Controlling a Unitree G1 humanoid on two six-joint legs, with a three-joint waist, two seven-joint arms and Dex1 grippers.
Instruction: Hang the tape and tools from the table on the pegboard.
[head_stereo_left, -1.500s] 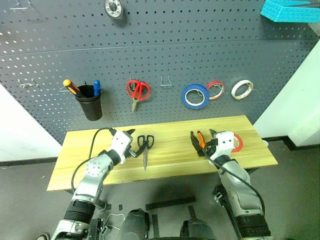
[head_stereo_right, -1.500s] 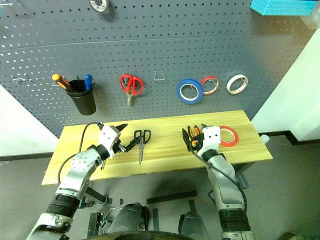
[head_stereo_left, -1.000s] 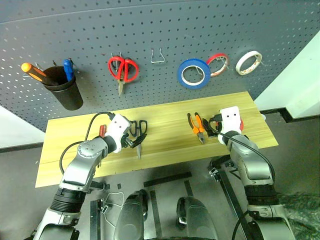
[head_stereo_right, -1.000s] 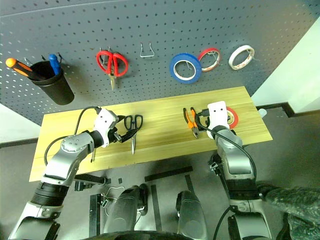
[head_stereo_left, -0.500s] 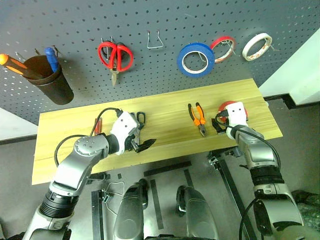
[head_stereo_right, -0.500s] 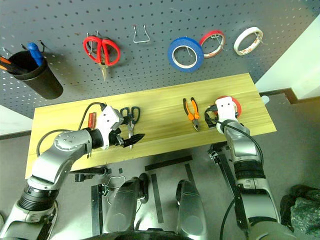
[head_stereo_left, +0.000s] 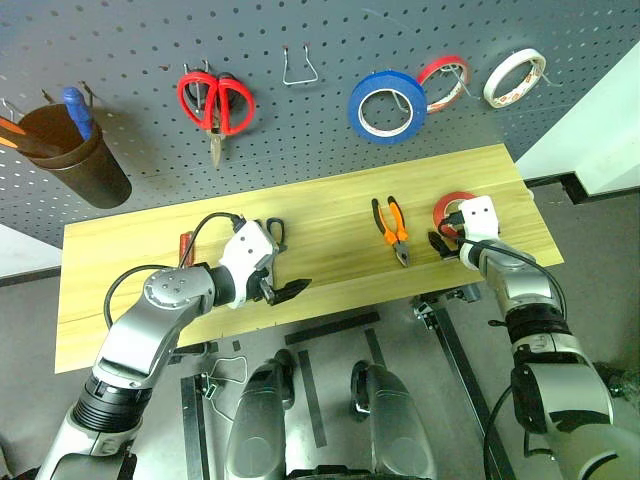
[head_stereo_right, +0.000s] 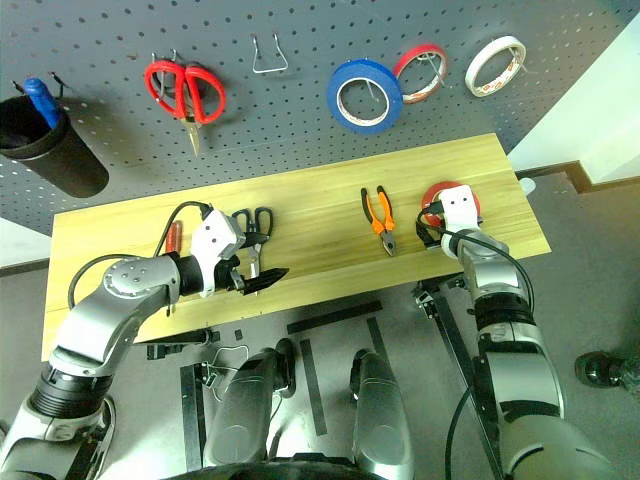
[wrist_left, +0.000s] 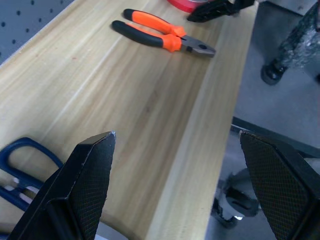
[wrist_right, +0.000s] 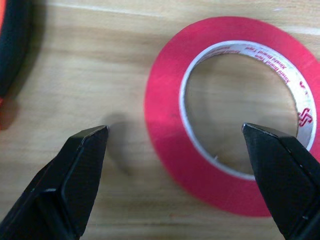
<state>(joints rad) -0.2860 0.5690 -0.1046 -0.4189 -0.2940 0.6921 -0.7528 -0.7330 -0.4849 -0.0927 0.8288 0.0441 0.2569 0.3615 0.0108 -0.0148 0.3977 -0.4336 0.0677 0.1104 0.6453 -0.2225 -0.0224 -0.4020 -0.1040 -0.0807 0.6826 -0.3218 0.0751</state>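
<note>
The red tape (wrist_right: 165, 120) lies flat near the right end of the table (head_stereo_left: 330, 215). My right gripper (head_stereo_left: 443, 244) is open just in front of it, and in the right wrist view one finger stands left of the roll and the other over its ring without touching it. The orange-and-black pliers (head_stereo_left: 392, 228) lie left of the tape. The dark-handled scissors (head_stereo_right: 255, 222) lie left of centre, with a red-handled screwdriver (head_stereo_left: 185, 244) to the left of them. My left gripper (head_stereo_left: 288, 290) hangs open and empty over the table's front edge, just right of the scissors. The pegboard (head_stereo_left: 300, 30) rises behind.
On the pegboard hang red-handled scissors (head_stereo_left: 215, 100), a blue roll (head_stereo_left: 385, 105), a red roll (head_stereo_left: 443, 80) and a white roll (head_stereo_left: 513, 77). An empty wire hook (head_stereo_left: 298, 68) sits between scissors and blue roll. A black cup (head_stereo_left: 75, 160) with tools hangs far left.
The camera has tilted down toward the table. My right gripper has moved from beside the pliers rightward to the red tape. My left gripper moved slightly down and to the right.
</note>
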